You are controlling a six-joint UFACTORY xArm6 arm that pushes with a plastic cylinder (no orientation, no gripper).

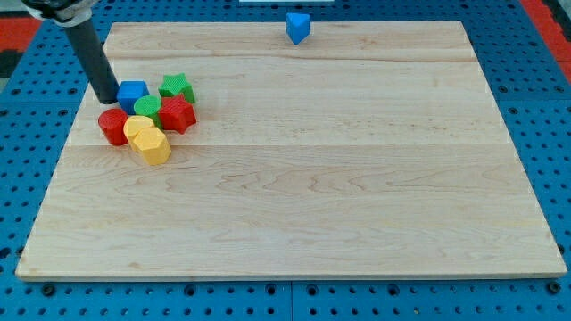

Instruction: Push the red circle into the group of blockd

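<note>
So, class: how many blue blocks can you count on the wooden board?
2. One blue cube sits at the top of the cluster at the view's left, beside my tip. One blue wedge-like block stands alone near the top edge. None seems hidden.

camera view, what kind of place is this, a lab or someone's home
Most likely a robotics lab bench. A plain wooden board lies on a blue perforated base, of the kind used for mounting equipment, and my tip stands beside a cluster of small coloured blocks, next to the blue cube.

Robotics lab bench: blue perforated base plate (544,107), wooden board (339,178), toy blocks.
</note>
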